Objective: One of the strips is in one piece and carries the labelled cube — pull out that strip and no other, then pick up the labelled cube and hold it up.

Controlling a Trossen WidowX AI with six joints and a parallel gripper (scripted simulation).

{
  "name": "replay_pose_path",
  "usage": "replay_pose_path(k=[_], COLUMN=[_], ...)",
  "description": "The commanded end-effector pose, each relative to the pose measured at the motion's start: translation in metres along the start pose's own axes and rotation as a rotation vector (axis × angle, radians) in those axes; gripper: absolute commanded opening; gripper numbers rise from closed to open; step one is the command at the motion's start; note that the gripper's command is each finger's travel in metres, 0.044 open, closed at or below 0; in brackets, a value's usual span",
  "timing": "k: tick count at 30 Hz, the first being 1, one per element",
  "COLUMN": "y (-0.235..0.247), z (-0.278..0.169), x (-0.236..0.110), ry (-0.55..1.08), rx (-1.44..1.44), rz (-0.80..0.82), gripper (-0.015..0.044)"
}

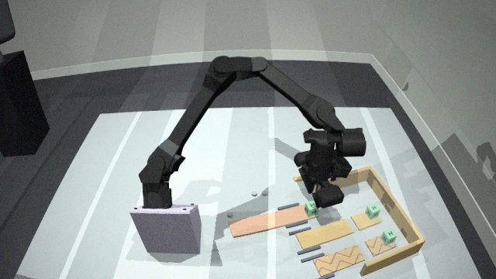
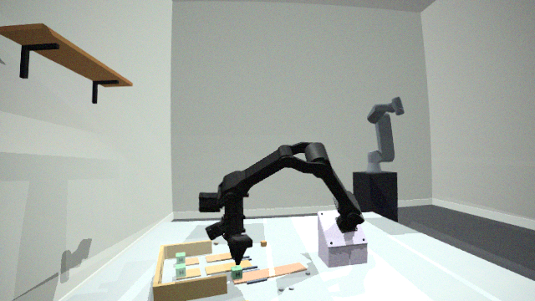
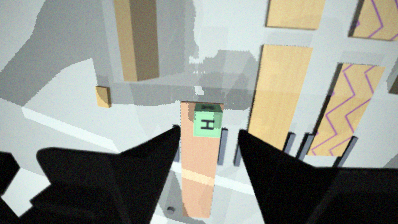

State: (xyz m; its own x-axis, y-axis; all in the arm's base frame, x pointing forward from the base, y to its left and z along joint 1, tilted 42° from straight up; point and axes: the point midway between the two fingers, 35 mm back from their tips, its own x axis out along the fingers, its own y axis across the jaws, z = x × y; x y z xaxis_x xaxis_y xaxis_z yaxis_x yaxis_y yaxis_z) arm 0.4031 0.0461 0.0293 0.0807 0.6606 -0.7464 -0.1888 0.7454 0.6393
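Observation:
A long pale-orange strip [image 1: 263,222] [image 2: 276,272] [image 3: 200,170] lies in one piece, drawn out toward the arm's base. A green cube marked H [image 1: 311,208] [image 2: 236,272] [image 3: 207,121] sits on the strip's far end. My gripper [image 1: 325,201] [image 2: 236,260] [image 3: 209,132] points down just above this cube. Its fingers are open, one on each side of the cube, and hold nothing. Two more green H cubes [image 1: 373,211] [image 1: 388,236] sit on short cut-off pieces, one plain and one zigzag, inside the fence.
A wooden U-shaped fence [image 1: 391,201] [image 2: 188,288] bounds the far side. A plain wood strip [image 1: 325,233] and a zigzag strip [image 1: 339,260] lie beside the orange one, with dark guide rails [image 1: 288,206] between them. The arm's lilac base block [image 1: 167,232] stands to the left. A small wood block [image 3: 103,96] lies nearby.

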Motion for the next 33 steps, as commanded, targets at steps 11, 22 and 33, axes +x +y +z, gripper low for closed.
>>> replay_pose_path(k=[11, 22, 33], y=[0.001, 0.002, 0.002], z=[-0.001, -0.002, -0.001], x=[0.025, 0.043, 0.043], ry=[0.006, 0.006, 0.003], rx=[0.006, 0.006, 0.001], rz=[0.006, 0.008, 0.004], gripper=[0.0250, 0.0250, 0.0138])
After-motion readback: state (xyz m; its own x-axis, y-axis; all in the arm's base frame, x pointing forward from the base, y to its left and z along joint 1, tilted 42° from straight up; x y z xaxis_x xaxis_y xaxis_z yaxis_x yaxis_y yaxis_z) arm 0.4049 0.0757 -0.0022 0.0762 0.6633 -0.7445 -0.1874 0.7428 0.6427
